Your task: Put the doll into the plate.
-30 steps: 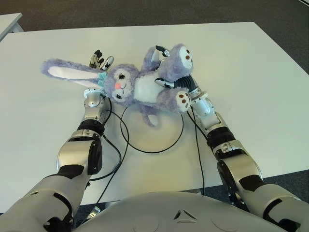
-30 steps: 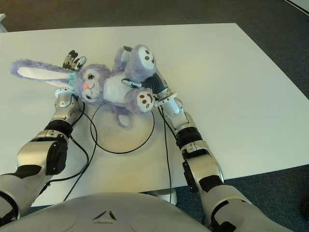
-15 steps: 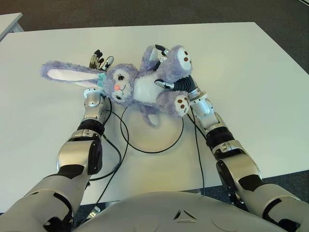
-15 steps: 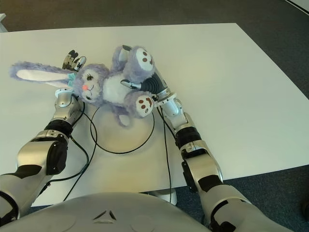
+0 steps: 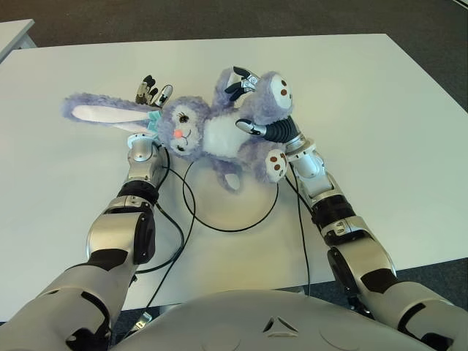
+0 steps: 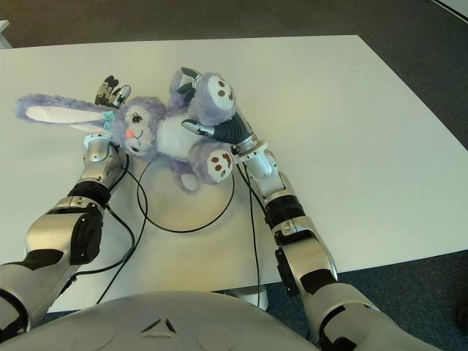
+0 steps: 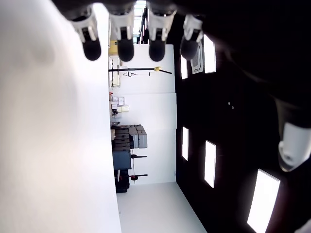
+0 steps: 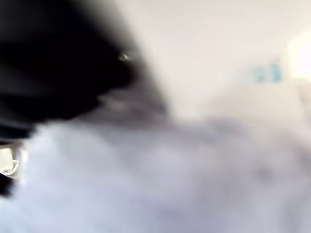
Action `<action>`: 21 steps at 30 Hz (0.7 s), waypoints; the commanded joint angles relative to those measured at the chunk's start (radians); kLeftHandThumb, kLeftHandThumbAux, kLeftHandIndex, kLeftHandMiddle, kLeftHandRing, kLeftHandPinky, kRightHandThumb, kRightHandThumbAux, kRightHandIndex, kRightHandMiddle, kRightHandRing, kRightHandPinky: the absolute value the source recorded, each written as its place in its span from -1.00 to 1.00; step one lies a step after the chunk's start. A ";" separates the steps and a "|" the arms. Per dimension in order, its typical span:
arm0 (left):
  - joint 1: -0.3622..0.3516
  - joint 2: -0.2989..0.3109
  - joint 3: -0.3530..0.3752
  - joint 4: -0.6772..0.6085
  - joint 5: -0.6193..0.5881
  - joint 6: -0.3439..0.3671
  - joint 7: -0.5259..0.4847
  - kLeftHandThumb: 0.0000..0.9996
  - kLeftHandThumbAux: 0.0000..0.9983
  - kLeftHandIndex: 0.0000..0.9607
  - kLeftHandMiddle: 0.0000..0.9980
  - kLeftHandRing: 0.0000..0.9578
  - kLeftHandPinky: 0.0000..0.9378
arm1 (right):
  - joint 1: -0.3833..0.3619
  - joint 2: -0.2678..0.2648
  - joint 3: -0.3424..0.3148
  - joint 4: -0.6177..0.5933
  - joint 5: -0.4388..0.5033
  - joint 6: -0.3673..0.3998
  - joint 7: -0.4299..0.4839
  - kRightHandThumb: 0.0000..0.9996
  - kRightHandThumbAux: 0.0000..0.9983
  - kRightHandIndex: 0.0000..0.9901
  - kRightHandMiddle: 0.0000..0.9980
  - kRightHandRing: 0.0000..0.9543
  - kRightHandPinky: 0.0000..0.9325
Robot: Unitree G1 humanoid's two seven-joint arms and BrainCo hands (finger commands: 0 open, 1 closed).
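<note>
A purple plush bunny doll (image 5: 212,135) lies on its back across both my hands, its body over the far rim of the plate (image 5: 241,216), a white disc with a thin black rim. My right hand (image 5: 243,102) is under the doll's legs; its fingers (image 5: 240,77) are lifted and spread off the plush, and the thumb (image 5: 248,129) lies on the belly. My left hand (image 5: 150,93) is under the head and the long ear, with straight fingers (image 7: 121,43) holding nothing. One foot (image 5: 276,162) hangs at the plate's right edge.
The white table (image 5: 365,110) stretches wide to the right and far side. Black cables (image 5: 175,227) run from both wrists across the plate area and over the front edge. Another table's corner (image 5: 11,33) shows at far left, with dark carpet beyond.
My right hand's fingers have lifted off the doll's upper leg and spread. The doll's lower foot has dropped a little toward the plate. The left hand has stayed put.
</note>
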 commanded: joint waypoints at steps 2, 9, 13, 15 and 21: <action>0.066 -0.031 -0.003 0.050 0.004 0.040 0.000 -1.00 0.01 -0.98 -0.83 -0.91 -1.00 | 0.039 0.018 0.005 -0.076 0.108 0.024 0.075 -0.38 -0.37 -1.00 -1.00 -1.00 -1.00; 0.067 -0.031 -0.002 0.051 0.004 0.038 -0.002 -1.00 0.01 -0.98 -0.83 -0.92 -1.00 | 0.071 0.025 -0.001 -0.156 0.202 0.060 0.150 -0.29 -0.37 -1.00 -1.00 -1.00 -1.00; 0.066 -0.031 -0.003 0.052 0.005 0.038 -0.001 -1.00 0.01 -0.98 -0.84 -0.92 -1.00 | 0.057 0.034 -0.017 -0.151 0.223 0.040 0.164 -0.26 -0.38 -1.00 -1.00 -1.00 -1.00; 0.066 -0.031 -0.003 0.052 0.005 0.039 -0.001 -1.00 0.01 -0.98 -0.84 -0.92 -1.00 | 0.054 0.038 -0.022 -0.146 0.226 0.029 0.167 -0.26 -0.38 -1.00 -1.00 -1.00 -1.00; 0.063 -0.032 -0.002 0.055 0.004 0.039 -0.004 -1.00 0.01 -0.99 -0.84 -0.92 -1.00 | 0.054 0.044 -0.035 -0.161 0.230 0.020 0.180 -0.23 -0.34 -1.00 -1.00 -1.00 -1.00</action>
